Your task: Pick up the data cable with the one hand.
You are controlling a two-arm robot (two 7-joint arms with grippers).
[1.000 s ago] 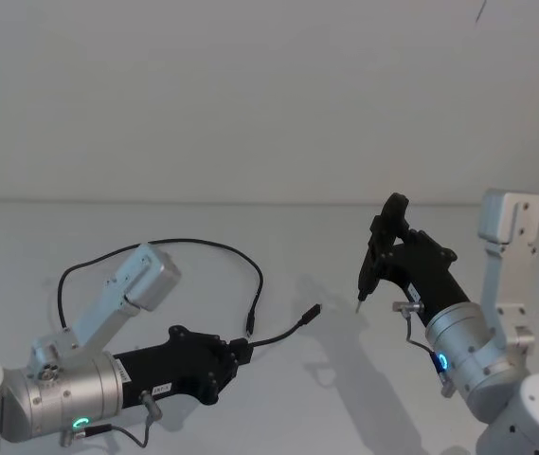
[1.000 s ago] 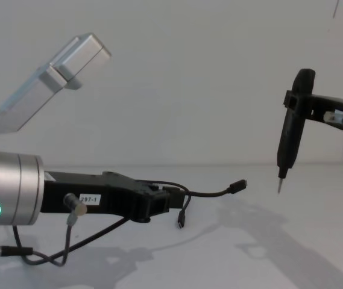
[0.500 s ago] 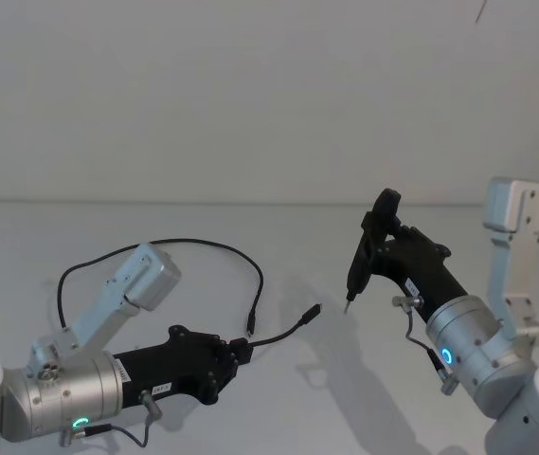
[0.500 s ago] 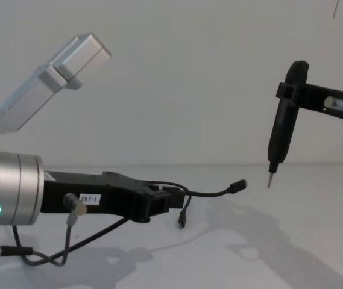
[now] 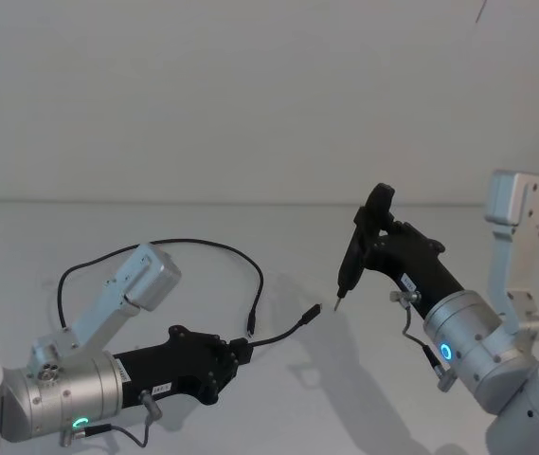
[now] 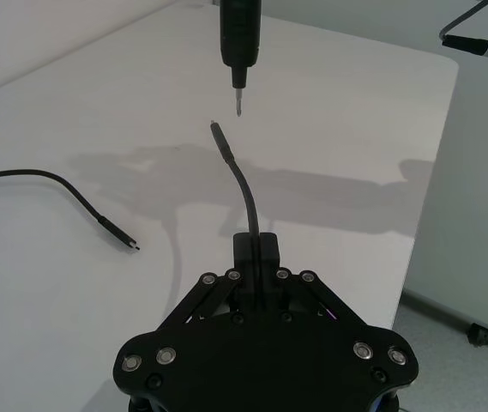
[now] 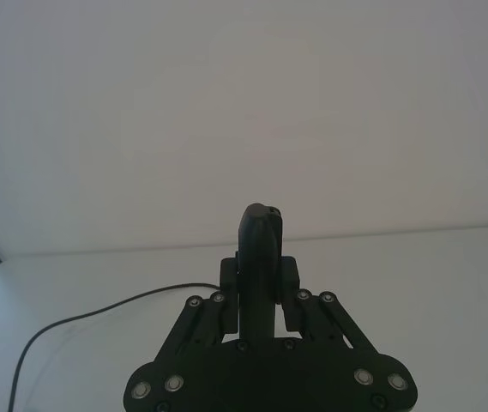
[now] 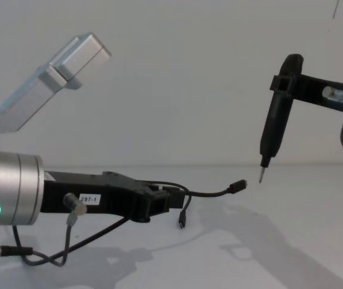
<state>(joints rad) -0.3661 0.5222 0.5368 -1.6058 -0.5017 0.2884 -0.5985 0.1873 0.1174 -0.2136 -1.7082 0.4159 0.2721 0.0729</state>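
My left gripper [image 5: 239,353] is low over the table and shut on the data cable [image 5: 203,244] a little behind one plug. One short end sticks out forward, ending in a plug [image 5: 314,310]; the other end lies on the table, ending in a plug [image 8: 182,221]. The rest of the cable loops back across the table. In the left wrist view the left gripper [image 6: 257,249] pinches the cable and the short end curves up. My right gripper [image 5: 375,237] is shut on a slim black pointed tool [image 5: 352,261], whose tip hovers just beside the forward plug, apart from it.
The white table [image 5: 421,218] ends at an edge on the right [image 6: 428,197]. A plain white wall stands behind. A thin grey wire [image 8: 69,241] runs under my left wrist.
My right gripper has carried the pointed tool leftward, bringing its tip close to the cable's forward plug. My left gripper and the cable have stayed still.
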